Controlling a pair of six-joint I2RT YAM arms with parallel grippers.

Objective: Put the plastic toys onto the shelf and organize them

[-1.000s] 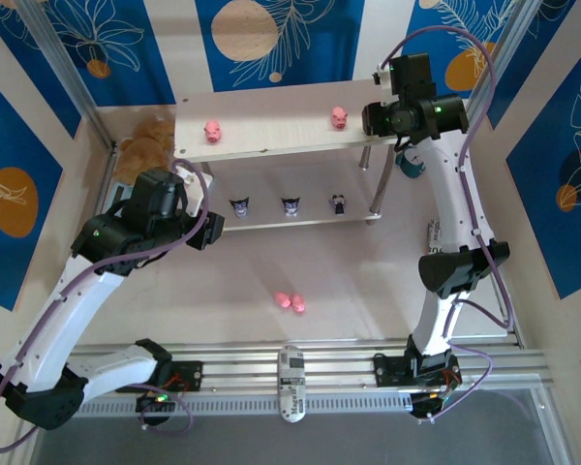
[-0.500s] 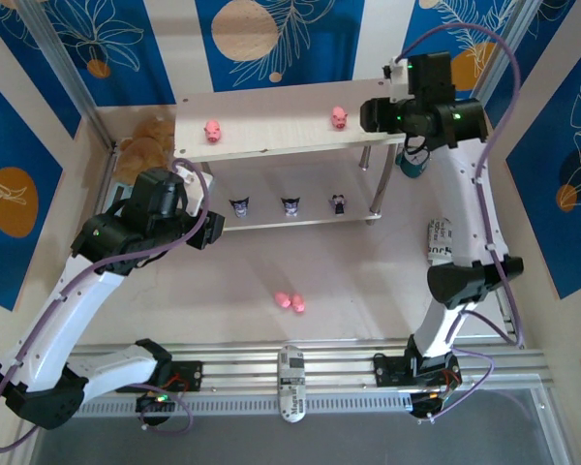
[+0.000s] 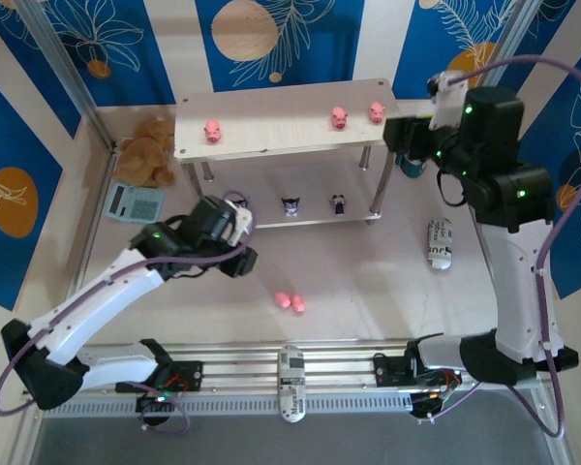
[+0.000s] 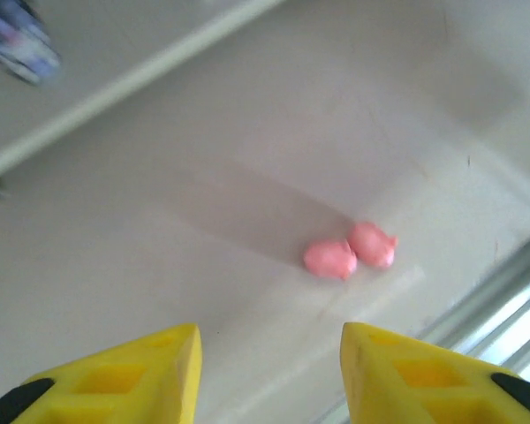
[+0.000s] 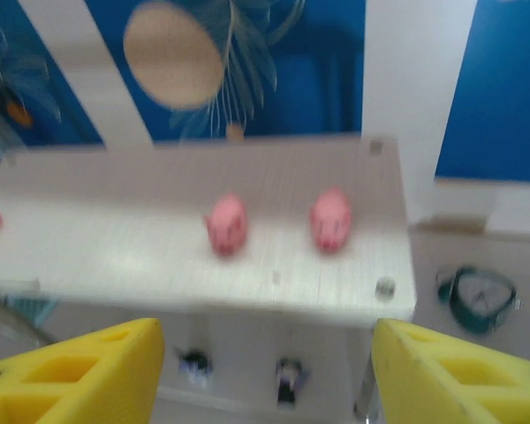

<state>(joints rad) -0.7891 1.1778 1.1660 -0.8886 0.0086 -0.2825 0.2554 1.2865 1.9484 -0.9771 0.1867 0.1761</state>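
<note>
The shelf [image 3: 271,136] stands at the back with three pink pig toys on its top board: one at the left [image 3: 212,129] and two near the right end [image 3: 339,117] [image 3: 376,111]. In the right wrist view those two pigs [image 5: 226,223] [image 5: 330,219] sit side by side. Three dark figurines [image 3: 290,205] [image 3: 339,203] stand on the lower tier. Two more pink pigs [image 3: 290,301] lie together on the table. My left gripper [image 3: 244,254] hangs open and empty up-left of them; its wrist view has them [image 4: 349,252] ahead. My right gripper [image 3: 399,136] is open and empty just right of the shelf.
A brown plush bear [image 3: 147,155] and a grey-blue calculator [image 3: 136,201] lie left of the shelf. A teal alarm clock [image 5: 477,296] sits by the shelf's right leg. A white oblong object [image 3: 439,242] lies at the right, another [image 3: 290,383] on the front rail.
My right gripper opened and drew back to the right, leaving a third pig on the top board. My left arm swung right and down toward the two pigs, covering the lower tier's left end.
</note>
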